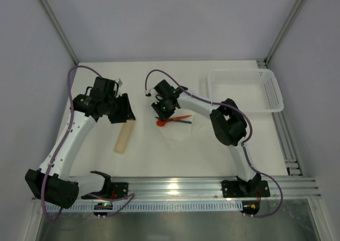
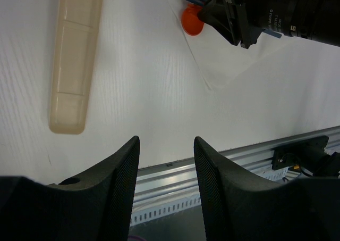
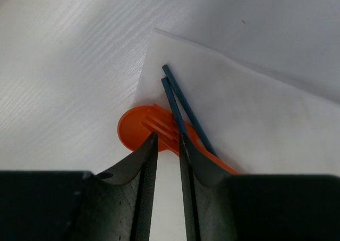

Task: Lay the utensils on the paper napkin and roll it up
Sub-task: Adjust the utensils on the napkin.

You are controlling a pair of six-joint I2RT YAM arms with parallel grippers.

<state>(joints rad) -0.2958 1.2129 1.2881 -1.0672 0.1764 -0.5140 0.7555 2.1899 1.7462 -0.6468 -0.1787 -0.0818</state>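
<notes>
The white paper napkin lies flat at mid-table. At its left corner sit the utensils: an orange spoon with an orange fork lying on its bowl, and two thin dark blue sticks crossing them. My right gripper hovers right over the spoon's neck. Its jaws stand a narrow gap apart, with the orange fork and white surface showing between them. One stick runs under the right fingertip. My left gripper is open and empty, off to the left.
A long, shallow beige tray lies just below the left gripper, also seen in the left wrist view. A white perforated basket stands at the back right. The metal rail runs along the near edge.
</notes>
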